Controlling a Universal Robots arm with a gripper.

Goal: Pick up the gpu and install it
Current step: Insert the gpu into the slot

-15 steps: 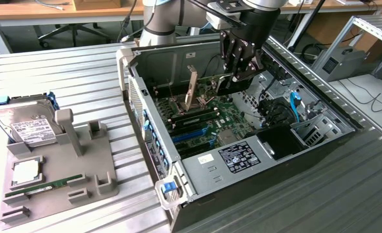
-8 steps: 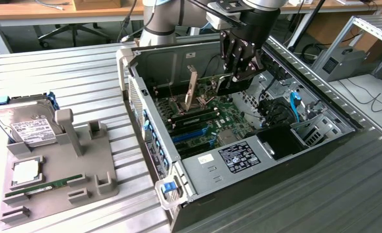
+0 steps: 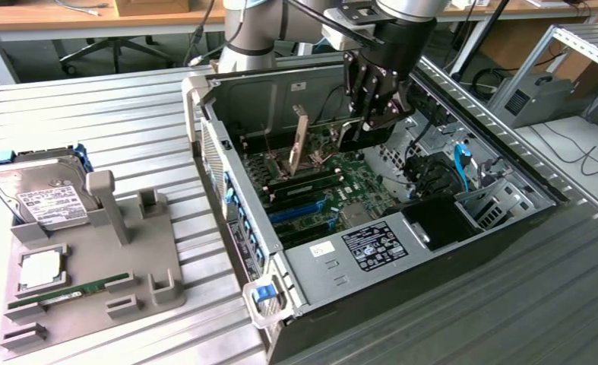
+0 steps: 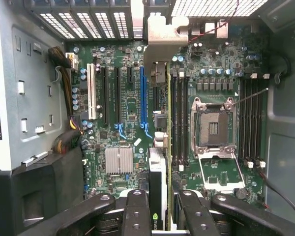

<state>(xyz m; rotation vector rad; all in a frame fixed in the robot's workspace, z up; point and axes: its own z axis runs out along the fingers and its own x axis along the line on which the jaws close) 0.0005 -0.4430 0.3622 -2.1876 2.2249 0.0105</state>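
A slatted metal bench (image 3: 106, 129) is seen carrying an opened computer case (image 3: 431, 285), laid on its side, into which the robot arm (image 3: 410, 30) is pointed from above. The motherboard (image 4: 128, 105) is spread out below the fingers (image 4: 137, 211), which are clamped on the gpu (image 4: 160, 167), one finger set against each face of its near end. The card is held on edge, upright over the board, and is stretched away from the fingers toward the case's vented rear wall, where its pale metal bracket (image 4: 162, 34) is placed. Whether its lower edge is seated in a slot cannot be told. An open CPU socket (image 4: 214, 130) is seen to one side of the held card. Long expansion slots (image 4: 142, 98), one of them blue, are lined up on the other side. Well apart from the fingers, outside the case on the bench, a grey holder (image 3: 147, 266) is set. A silver hard drive (image 3: 40, 194) is propped at one end of it, and a narrow green memory stick (image 3: 71, 293) is laid in a groove.
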